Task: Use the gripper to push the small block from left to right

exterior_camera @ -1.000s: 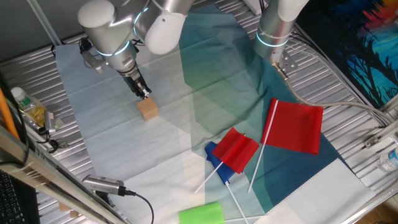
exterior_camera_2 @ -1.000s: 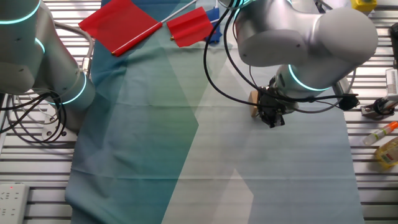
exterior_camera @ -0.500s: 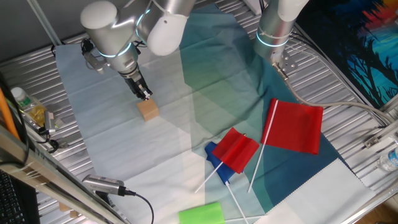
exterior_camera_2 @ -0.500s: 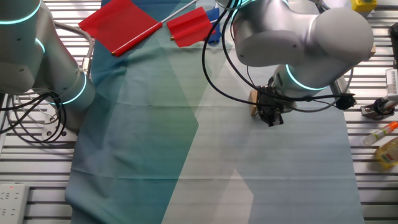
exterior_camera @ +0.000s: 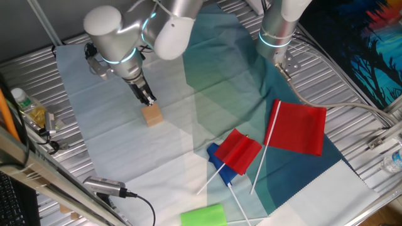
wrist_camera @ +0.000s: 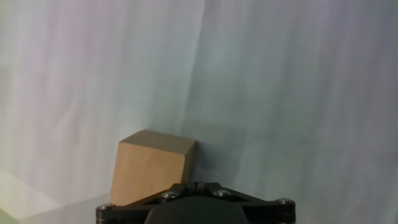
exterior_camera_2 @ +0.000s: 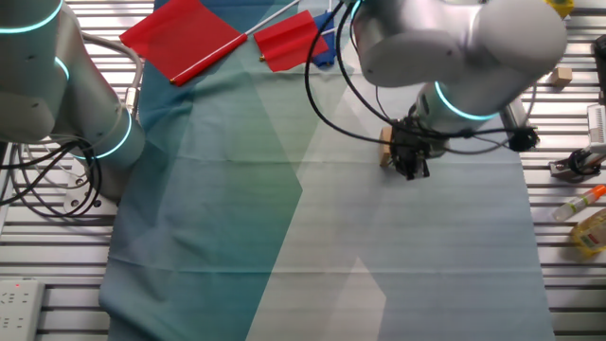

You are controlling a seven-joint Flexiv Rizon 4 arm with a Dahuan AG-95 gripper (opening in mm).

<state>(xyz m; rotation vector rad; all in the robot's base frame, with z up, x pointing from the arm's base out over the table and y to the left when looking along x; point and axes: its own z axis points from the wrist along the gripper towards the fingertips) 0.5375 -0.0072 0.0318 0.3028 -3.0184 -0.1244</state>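
Tan wood, plain-faced and sharp-edged, the block sits on the pale part of the cloth toward the left edge of the table in one fixed view, a little further toward the table's middle than a second ago. The gripper has travelled with it, its black tip down at the block's upper left side, touching or just short of it; in the hand view the block lies ahead and to the left of the centre of the black screwed fingertip plate. The jaws look drawn together into one narrow tip with nothing between them. In the other fixed view the gripper has shifted slightly up the frame and only a sliver of the block shows beside it. The cloth is smooth fabric in pale grey-blue, green and dark teal panels with faint creases, laid over a ribbed metal table. Two red flags keep their places toward the far right side: a larger one and a smaller one, both flat cloth rectangles on thin white sticks, the smaller lying over a blue piece. A bright green rectangular flag on a white stick rests at the near edge. A second silver arm with a cyan ring stands at the far edge, unmoved.
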